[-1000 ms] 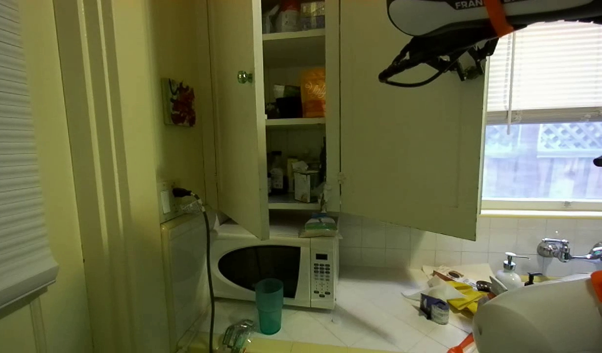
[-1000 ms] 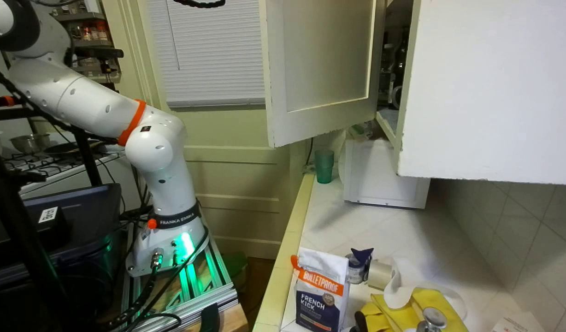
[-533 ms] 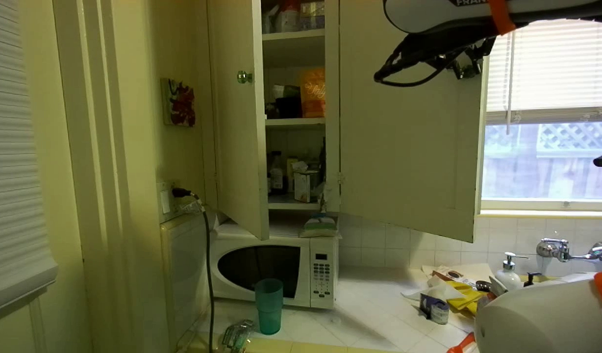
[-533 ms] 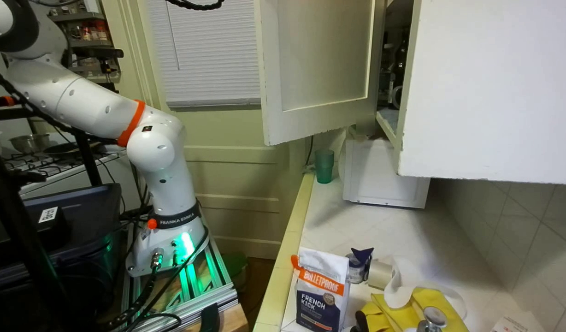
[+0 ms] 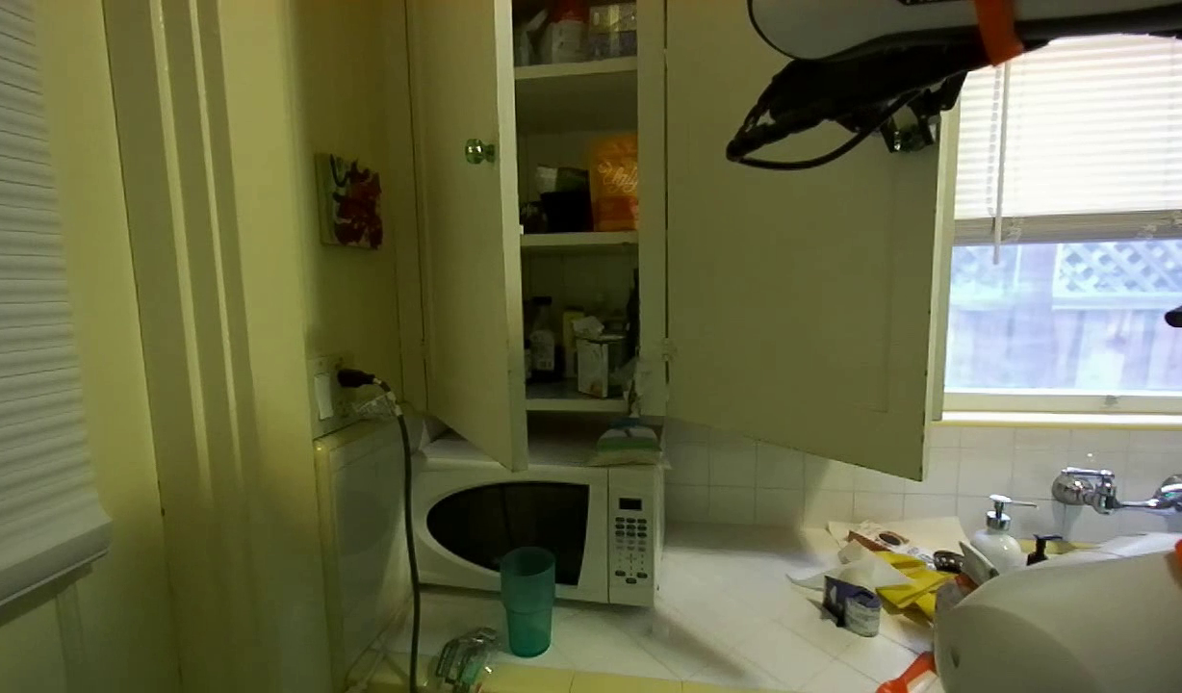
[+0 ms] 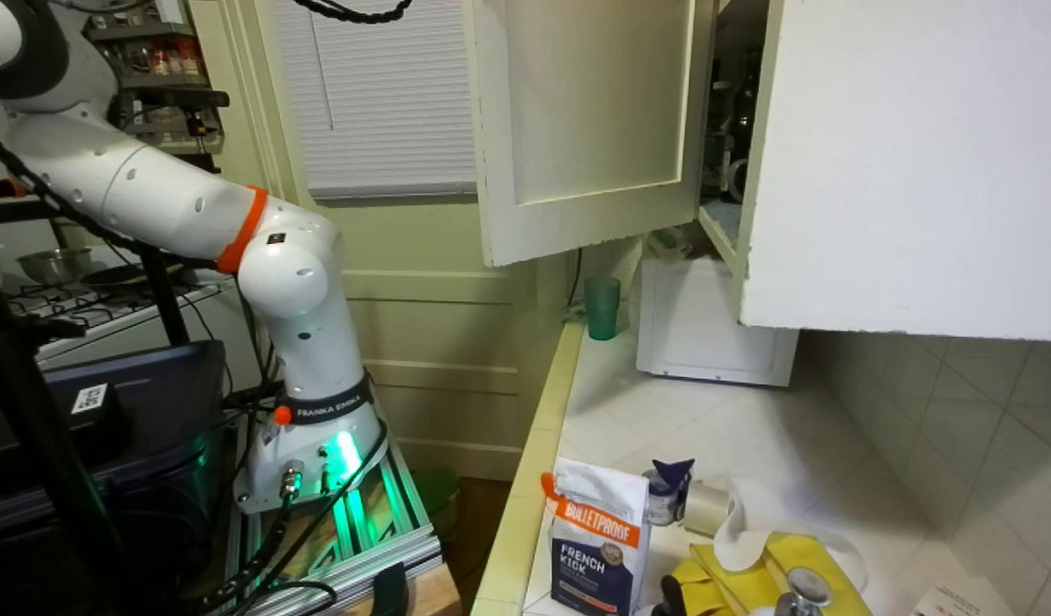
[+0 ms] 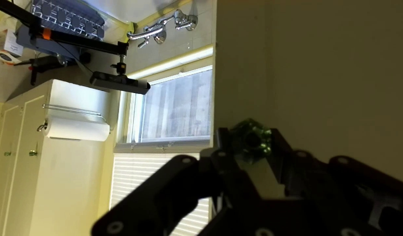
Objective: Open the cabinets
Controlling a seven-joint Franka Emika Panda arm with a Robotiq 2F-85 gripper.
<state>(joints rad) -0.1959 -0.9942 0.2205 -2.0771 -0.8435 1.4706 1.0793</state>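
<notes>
Between the fingertips of my gripper (image 7: pixel 251 141) in the wrist view is a green faceted glass knob (image 7: pixel 252 126), clasped from both sides. It belongs to a cream cabinet door (image 7: pixel 319 72) that fills the right of that view. This door stands well ajar in both exterior views, its outer face (image 5: pixel 793 289) and its recessed-panel inner face (image 6: pixel 611 111) showing. Left of it, another cabinet door (image 5: pixel 461 241) hangs open with its knob (image 5: pixel 479 151) free. Shelves (image 5: pixel 579 241) with packages and bottles show between the doors. The gripper can be made out in only one of the exterior views.
An arm link (image 5: pixel 860 27) crosses before the upper door. Below are a white microwave (image 5: pixel 543 525), a teal cup (image 5: pixel 528 602) and a coffee bag (image 6: pixel 598 547). The wrist view shows a camera on a black bar (image 7: pixel 119 82) and shut cabinets (image 7: pixel 27 131).
The held door has swung farther out from its cabinet, its lower free corner moving left in both exterior views. The arm link has shifted slightly left and up with it.
</notes>
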